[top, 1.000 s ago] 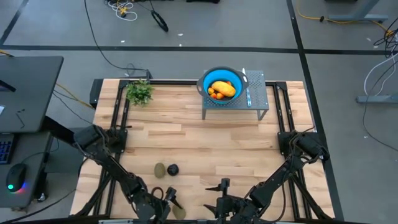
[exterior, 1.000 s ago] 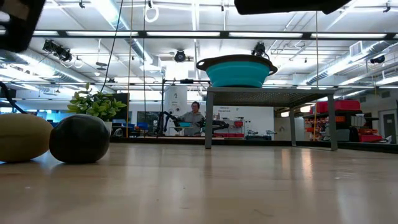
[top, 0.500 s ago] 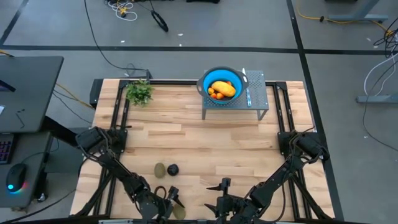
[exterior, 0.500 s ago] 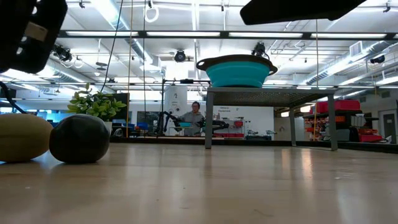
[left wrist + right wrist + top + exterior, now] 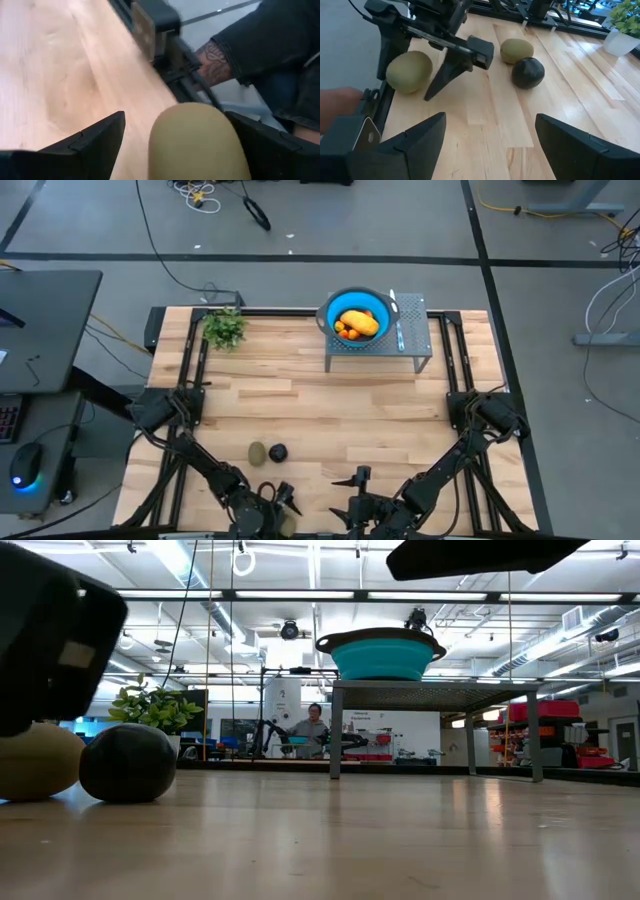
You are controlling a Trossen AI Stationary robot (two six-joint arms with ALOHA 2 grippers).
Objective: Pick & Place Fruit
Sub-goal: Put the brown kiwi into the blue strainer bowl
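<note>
1. At the table's near edge, the left gripper (image 5: 451, 60) straddles an olive-green oval fruit (image 5: 200, 142), fingers spread, not touching it.
2. Nearby lie a second olive oval (image 5: 257, 453) and a blackish round fruit (image 5: 278, 452), close together.
3. The right gripper (image 5: 357, 492) waits beside, fingers spread.
4. Far back, a blue bowl (image 5: 335, 307) holds yellow-orange fruit (image 5: 358, 323).

Light is bright and even, coming from long ceiling lamps (image 5: 250, 595) seen in the low view. The table (image 5: 310, 395) shows only soft, short shadows and a mild sheen. In the left wrist view the green fruit (image 5: 197, 142) and the fingers (image 5: 85, 142) are blurred. A dark unfocused shape (image 5: 50, 645) fills the low view's corner.
</note>
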